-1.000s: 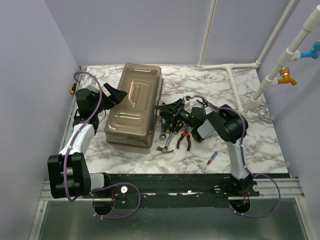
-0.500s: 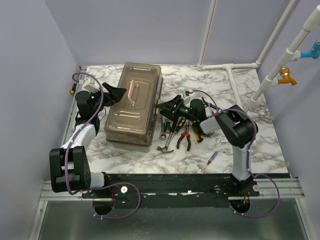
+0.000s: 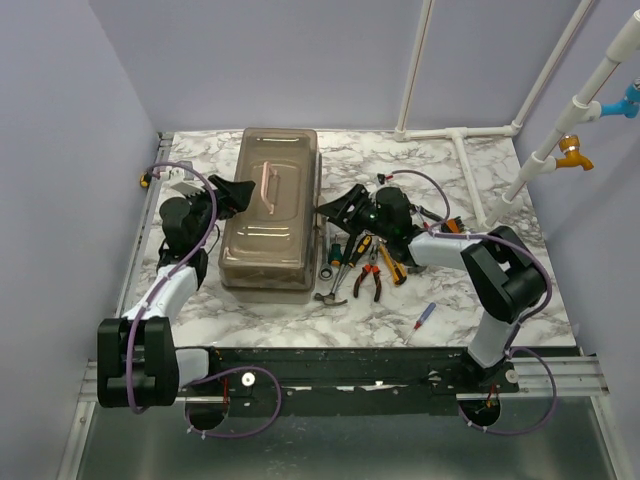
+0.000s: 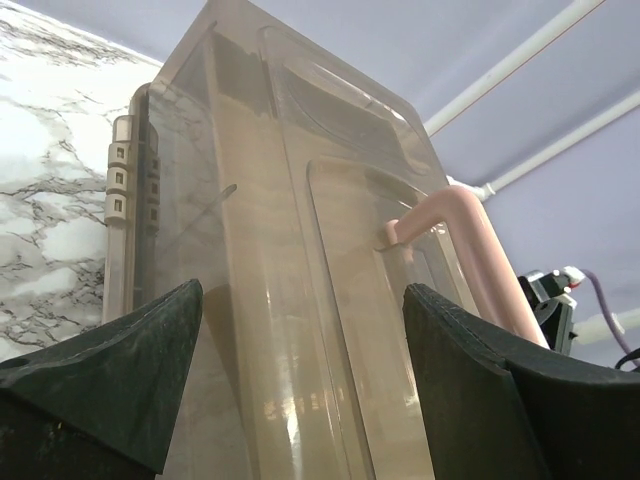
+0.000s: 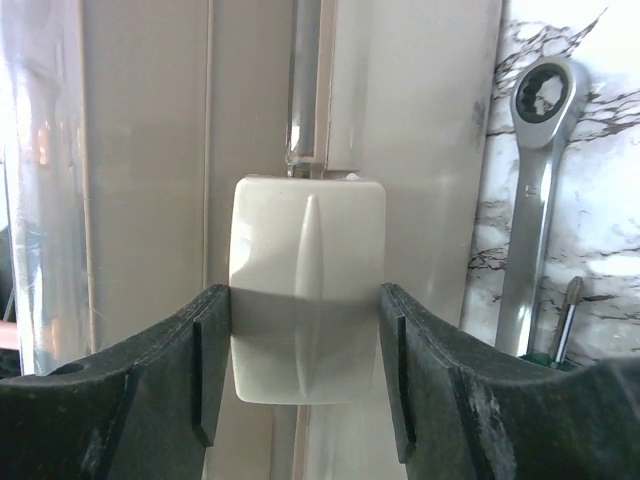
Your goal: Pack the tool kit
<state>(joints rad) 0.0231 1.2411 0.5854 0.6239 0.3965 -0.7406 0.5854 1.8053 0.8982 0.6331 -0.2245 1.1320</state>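
– The big beige plastic toolbox with a smoky lid (image 3: 270, 210) sits shut on the white marble table (image 3: 500, 290), small metal hand tools (image 3: 365, 270) beside it.
– The right gripper (image 5: 305, 335) pinches its pale square latch (image 5: 307, 250) – the left gripper (image 4: 300, 340) holds the box. If the latch slips out, the box may skid.

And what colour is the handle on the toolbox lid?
The handle is pale pink, clearest in the left wrist view.

White-and-grey marbled desk (image 3: 520, 290) carries a beige plastic toolbox with smoky translucent lid (image 3: 270, 225) left of centre, a heap of small hand tools (image 3: 362, 272) just beside its right flank, one red-and-blue screwdriver (image 3: 424, 317) lying apart, nearer the front edge.
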